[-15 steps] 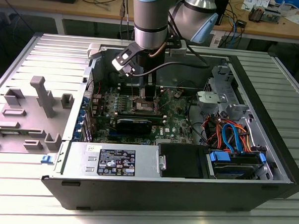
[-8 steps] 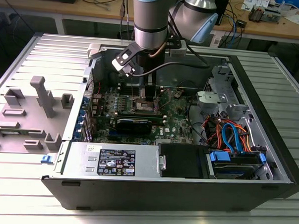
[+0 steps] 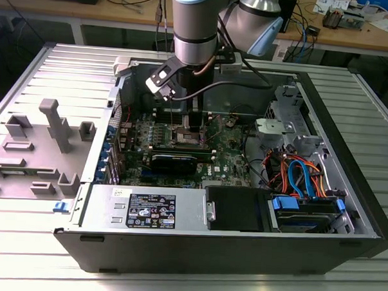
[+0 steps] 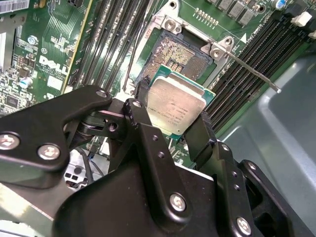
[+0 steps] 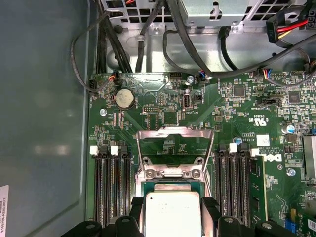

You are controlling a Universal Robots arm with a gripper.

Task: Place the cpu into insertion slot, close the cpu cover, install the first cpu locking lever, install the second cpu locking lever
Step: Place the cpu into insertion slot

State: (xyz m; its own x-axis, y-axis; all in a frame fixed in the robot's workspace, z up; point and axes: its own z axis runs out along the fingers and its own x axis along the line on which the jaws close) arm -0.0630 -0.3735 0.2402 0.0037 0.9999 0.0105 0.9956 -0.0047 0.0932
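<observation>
**Holding the cpu just above the open insertion slot**

You have the hand (image 4: 174, 106) closed on the cpu (image 4: 177, 106). Its two black fingers (image 4: 140, 118) press on opposite edges of the chip, and the dull silver top of the chip faces the camera in both wrist views. The cpu hangs just above one side of the insertion slot (image 4: 180, 54). The pale contact field of the slot lies bare, so the chip is not yet seated in it.

In the first wrist view the cpu cover (image 5: 175, 133) stands raised at one edge of the slot, and you can see green board through its square cut-out. A thin metal lever (image 4: 256, 74) sticks out from a corner of the socket frame and passes over the long black memory slots (image 4: 261, 44).

In the exterior view the arm reaches down into the open computer case (image 3: 346, 210), which lies on the ribbed metal bench (image 3: 21, 267). The hand is over the middle of the green motherboard (image 3: 232, 157). Grey plastic fixtures (image 3: 56, 123) stand on the bench at the exterior view's left of the case.
</observation>
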